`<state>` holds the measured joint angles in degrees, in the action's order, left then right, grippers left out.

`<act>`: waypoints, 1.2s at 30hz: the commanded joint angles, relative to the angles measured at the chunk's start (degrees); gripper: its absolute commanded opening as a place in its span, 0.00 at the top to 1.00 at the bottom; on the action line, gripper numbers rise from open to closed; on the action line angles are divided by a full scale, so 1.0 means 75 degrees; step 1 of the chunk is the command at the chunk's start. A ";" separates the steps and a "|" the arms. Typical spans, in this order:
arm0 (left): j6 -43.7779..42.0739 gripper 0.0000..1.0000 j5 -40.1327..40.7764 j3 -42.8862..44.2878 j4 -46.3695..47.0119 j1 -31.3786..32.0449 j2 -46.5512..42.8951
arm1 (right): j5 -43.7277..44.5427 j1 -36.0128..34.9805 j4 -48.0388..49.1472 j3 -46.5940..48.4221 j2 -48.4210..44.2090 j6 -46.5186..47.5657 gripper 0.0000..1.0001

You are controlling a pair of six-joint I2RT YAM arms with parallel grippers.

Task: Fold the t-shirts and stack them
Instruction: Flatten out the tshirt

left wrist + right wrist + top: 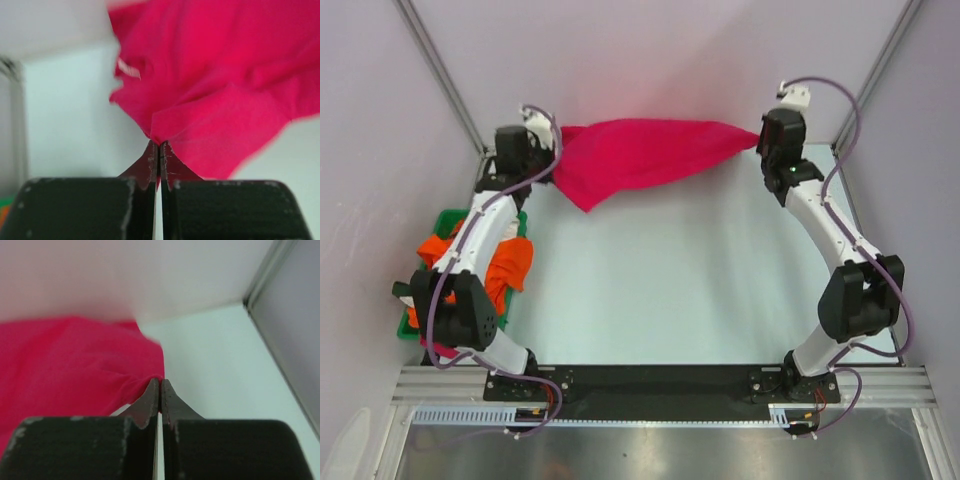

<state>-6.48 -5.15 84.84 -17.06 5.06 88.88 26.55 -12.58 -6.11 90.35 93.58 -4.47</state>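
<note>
A crimson-pink t-shirt (pixel 645 153) hangs stretched between both arms above the far end of the table, sagging to a point at the lower left. My left gripper (pixel 556 150) is shut on its left end; in the left wrist view the cloth (pixel 220 85) bunches out from the pinched fingertips of my left gripper (pixel 159 145). My right gripper (pixel 760 143) is shut on the right end, and the right wrist view shows the shirt (pixel 70 360) spreading left from my right gripper (pixel 159 381). Bright orange t-shirts (pixel 505 262) lie heaped at the left, partly hidden by the left arm.
A green tray (pixel 448 218) holds the orange heap at the table's left edge. Pale walls with metal corner posts (pixel 440 70) close in the back and sides. The white table top (pixel 680 280) lies below the hanging shirt.
</note>
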 commanded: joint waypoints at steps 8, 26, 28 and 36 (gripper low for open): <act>-0.0600 1.00 -0.0707 -0.3246 -0.0805 -0.0007 -0.2274 | 0.0574 -0.0374 -0.0239 -0.3244 -0.2080 -0.0505 1.00; -0.0777 1.00 -0.0966 -0.4737 -0.2319 0.0005 -0.3776 | 0.1183 -0.1041 -0.1856 -0.5646 -0.4109 -0.1817 1.00; -0.0835 1.00 -0.1001 -0.4854 -0.2436 -0.0007 -0.4021 | 0.1230 -0.1065 -0.2148 -0.5741 -0.4366 -0.1946 1.00; -0.0742 1.00 -0.1330 -0.4995 -0.2882 0.0005 -0.4643 | 0.1487 -0.1579 -0.3239 -0.6233 -0.5071 -0.2778 1.00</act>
<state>-11.25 -12.67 47.40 -37.39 5.08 56.66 34.37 -22.15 -25.23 44.77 58.04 -20.56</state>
